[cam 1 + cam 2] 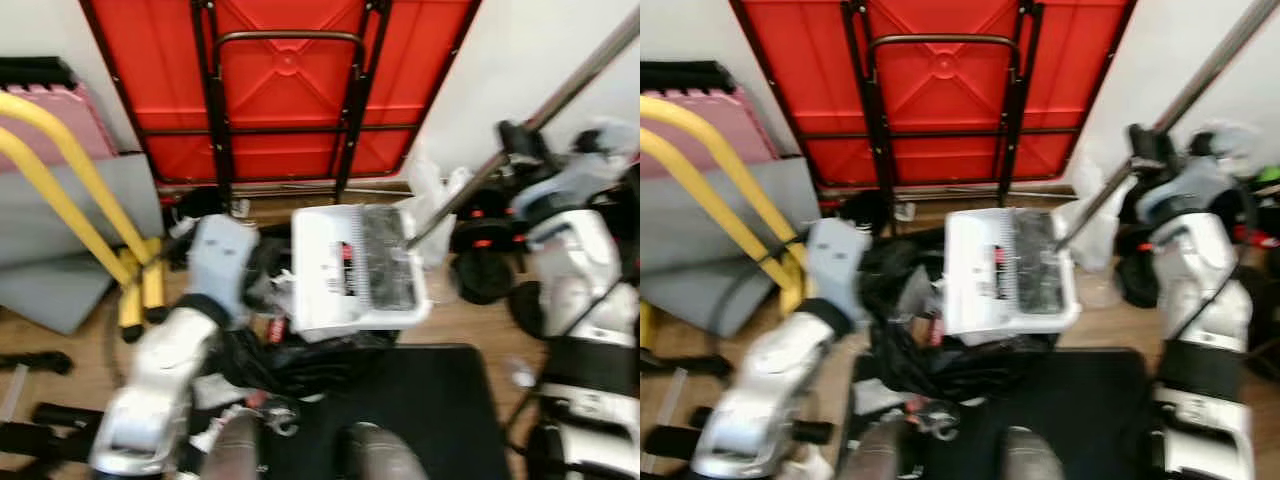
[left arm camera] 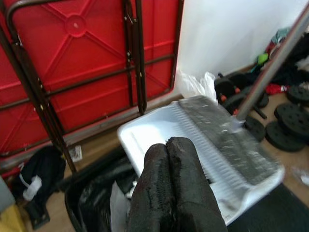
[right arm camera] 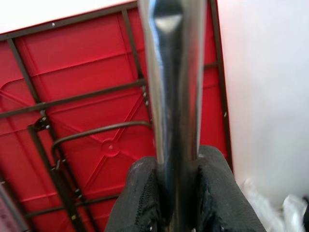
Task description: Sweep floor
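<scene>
Fingers of the right gripper (image 3: 176,203) clamp the broom handle (image 1: 545,105) at upper right, its head resting in the white dustpan (image 1: 355,270) at frame centre. The left gripper (image 2: 171,193), pressed closed, is empty beside that pan, over the black bag (image 1: 925,350). Tilting the pan or dragging the bristles risks spilling debris beside the bag.

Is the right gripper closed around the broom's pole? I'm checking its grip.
Yes: the right gripper has its black fingers clamped on either side of the metal broom pole.

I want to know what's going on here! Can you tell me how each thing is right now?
White plastic dustpan: by the bag, brush head resting in it.
Silver metal broom pole: slanted, gripped.
Black rubbish bag: open.
Red folding table: folded, against the wall.
Left hand: shut.
Right hand: shut on pole.
</scene>
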`<state>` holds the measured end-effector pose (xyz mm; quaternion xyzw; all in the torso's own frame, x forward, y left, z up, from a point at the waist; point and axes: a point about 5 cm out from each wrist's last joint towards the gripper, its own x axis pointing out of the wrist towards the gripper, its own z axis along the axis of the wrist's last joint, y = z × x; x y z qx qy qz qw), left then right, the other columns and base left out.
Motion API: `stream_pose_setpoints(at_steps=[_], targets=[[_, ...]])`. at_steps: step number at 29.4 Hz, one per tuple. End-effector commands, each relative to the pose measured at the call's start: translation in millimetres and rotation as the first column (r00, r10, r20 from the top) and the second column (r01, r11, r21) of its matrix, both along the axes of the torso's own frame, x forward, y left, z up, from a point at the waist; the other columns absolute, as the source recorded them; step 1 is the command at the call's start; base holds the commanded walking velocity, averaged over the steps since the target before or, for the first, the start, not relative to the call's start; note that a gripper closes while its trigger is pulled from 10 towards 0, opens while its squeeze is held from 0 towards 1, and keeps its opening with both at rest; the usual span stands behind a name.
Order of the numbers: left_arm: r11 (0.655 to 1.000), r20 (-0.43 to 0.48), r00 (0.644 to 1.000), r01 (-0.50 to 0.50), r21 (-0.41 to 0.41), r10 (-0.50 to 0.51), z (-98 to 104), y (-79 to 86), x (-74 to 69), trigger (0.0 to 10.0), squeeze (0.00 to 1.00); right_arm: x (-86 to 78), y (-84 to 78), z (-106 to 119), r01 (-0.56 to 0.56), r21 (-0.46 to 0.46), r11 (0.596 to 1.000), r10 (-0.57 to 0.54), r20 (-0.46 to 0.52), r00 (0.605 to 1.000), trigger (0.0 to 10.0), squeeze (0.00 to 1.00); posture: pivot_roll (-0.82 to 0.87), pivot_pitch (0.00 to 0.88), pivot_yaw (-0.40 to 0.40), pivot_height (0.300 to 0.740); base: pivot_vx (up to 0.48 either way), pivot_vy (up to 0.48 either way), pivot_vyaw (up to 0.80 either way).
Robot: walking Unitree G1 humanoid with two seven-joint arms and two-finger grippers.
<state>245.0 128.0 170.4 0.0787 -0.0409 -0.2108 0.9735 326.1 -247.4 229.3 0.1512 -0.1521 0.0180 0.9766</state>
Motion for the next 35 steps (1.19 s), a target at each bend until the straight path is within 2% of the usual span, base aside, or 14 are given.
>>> stream_pose_setpoints(at_steps=[1, 5, 9, 24, 35], targets=[[1.000, -0.009, 1.000, 0.026, 0.011, -0.026, 1.3, -6.2, -3.7, 10.0, 0.00, -2.2, -8.0, 11.9, 0.025, 0.014, 1.000, -0.026, 0.051, 0.998, 10.0, 0.00, -0.11, 0.314, -0.131, 0.740, 0.000, 0.000, 0.00], [0.999, -0.016, 0.999, 0.036, 0.028, -0.036, 2.4, -5.4, -9.0, 10.0, 0.00, 1.6, -10.0, 15.4, 0.031, 0.020, 0.999, -0.032, 0.056, 0.998, 10.0, 0.00, -0.11, 0.329, -0.128, 0.740, 0.000, 0.000, 0.00], [0.997, -0.026, 0.998, 0.060, 0.048, -0.058, 5.1, -7.0, -16.4, 10.0, 0.00, 5.5, -11.3, 19.1, 0.038, 0.019, 0.999, -0.039, 0.060, 0.997, 10.0, 0.00, -0.10, 0.347, -0.124, 0.740, 0.414, 0.000, 0.00], [0.996, -0.040, 0.998, 0.059, 0.067, -0.057, 7.3, -8.0, -18.9, 10.0, 0.00, 6.9, -18.3, 20.4, 0.063, -0.007, 0.998, -0.063, 0.058, 0.996, 10.0, 0.00, -0.09, 0.354, -0.123, 0.740, 0.018, 0.000, 0.00], [0.995, -0.040, 0.997, 0.065, 0.070, -0.063, 8.1, -10.2, -18.8, 10.0, 0.00, 12.2, -20.8, 32.3, 0.074, -0.035, 0.997, -0.071, 0.088, 0.994, 10.0, 0.00, -0.10, 0.348, -0.132, 0.740, 0.044, 0.000, 0.00]])
